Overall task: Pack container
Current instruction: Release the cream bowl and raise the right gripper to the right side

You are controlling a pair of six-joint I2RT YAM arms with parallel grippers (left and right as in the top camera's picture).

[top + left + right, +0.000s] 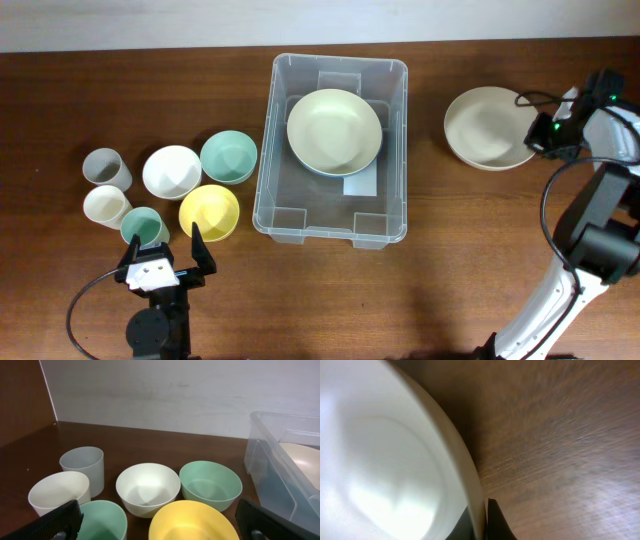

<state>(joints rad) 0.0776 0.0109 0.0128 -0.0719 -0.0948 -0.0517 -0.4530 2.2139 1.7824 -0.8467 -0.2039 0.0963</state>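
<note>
At the middle of the table (450,270) stands the container (310,205), a clear bin with its long sides running from 12 to 6 o'clock. Inside lies one pale dish (334,131), set toward the 12 o'clock end and covering part of a white label (364,185) on the base; the 6 o'clock half of the floor is bare. At 3 o'clock of the bin, apart from it, a cream bowl (485,127) sits upright with nothing in it. At 9 o'clock six empty vessels stand close together: a grey cup (106,168), a cream cup (106,205) at its 6 o'clock, a white bowl (171,171), a green bowl (229,157) nearest the bin, a yellow bowl (209,212) and a green cup (144,227).

The right gripper (541,135) meets the cream bowl at its 3 o'clock rim. Overhead its jaws cannot be made out; the right wrist view shows them pinching that rim, one dark finger (496,522) on the outer side just above the wood.

The left gripper (166,246) hangs at 6 o'clock of the cluster, fingers spread wide, holding nothing. Its wrist view adds the vessels' depth, the cups straight-sided and the bowls rounded, and the bin's clear wall rising at 3 o'clock. Only overhead shows the label and the whole bin.
</note>
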